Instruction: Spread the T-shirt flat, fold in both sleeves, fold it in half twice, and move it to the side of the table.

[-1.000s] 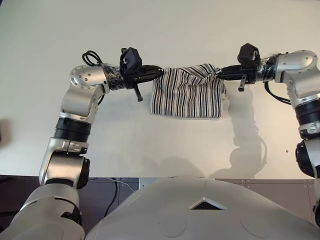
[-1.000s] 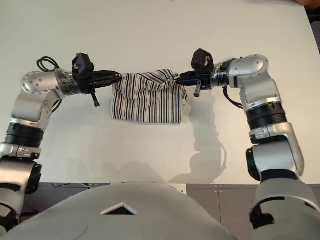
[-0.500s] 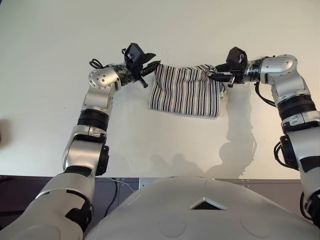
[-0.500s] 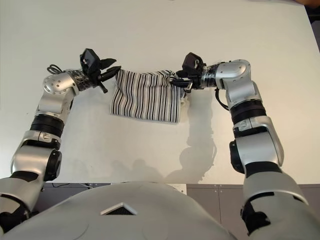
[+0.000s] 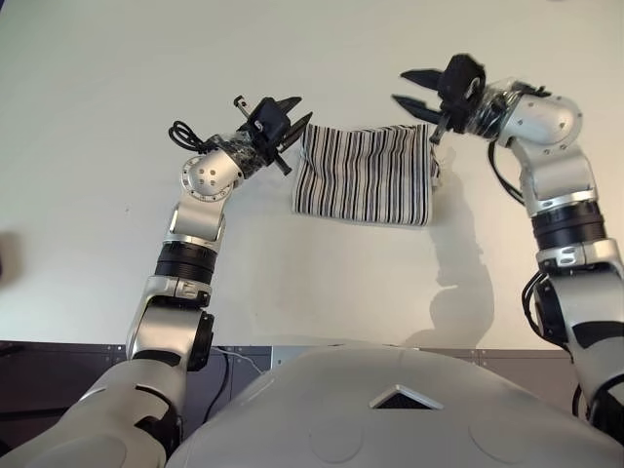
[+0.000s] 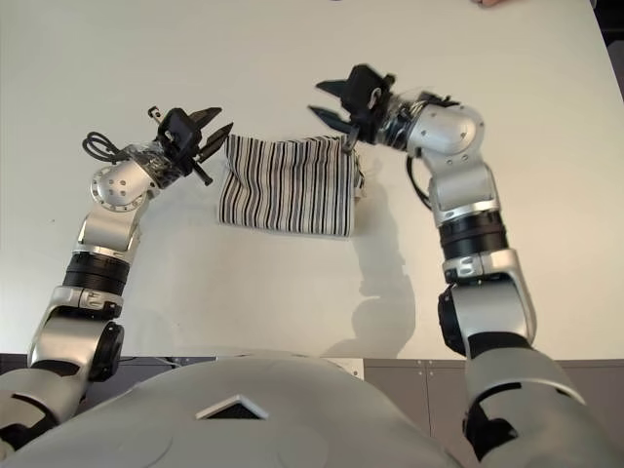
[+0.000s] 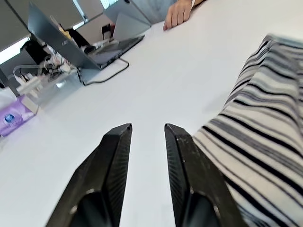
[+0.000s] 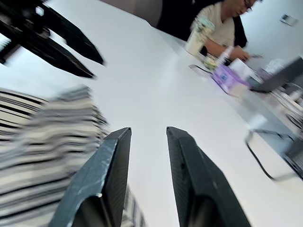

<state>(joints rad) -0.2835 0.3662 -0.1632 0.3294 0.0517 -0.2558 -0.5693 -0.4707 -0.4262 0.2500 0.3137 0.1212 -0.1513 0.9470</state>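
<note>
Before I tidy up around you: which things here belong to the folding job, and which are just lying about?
Job: T-shirt, left gripper, right gripper, table.
Lying about: laptop, purple pack, cup.

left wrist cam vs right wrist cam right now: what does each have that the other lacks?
Left wrist view: a person's hand resting on the white table. Right wrist view: the left gripper farther off, open, beyond the shirt, plus a cup. Both: the folded striped T-shirt lying on the table, not gripped, a purple pack, a laptop with a cable, and the arm's own open fingers up close.
</note>
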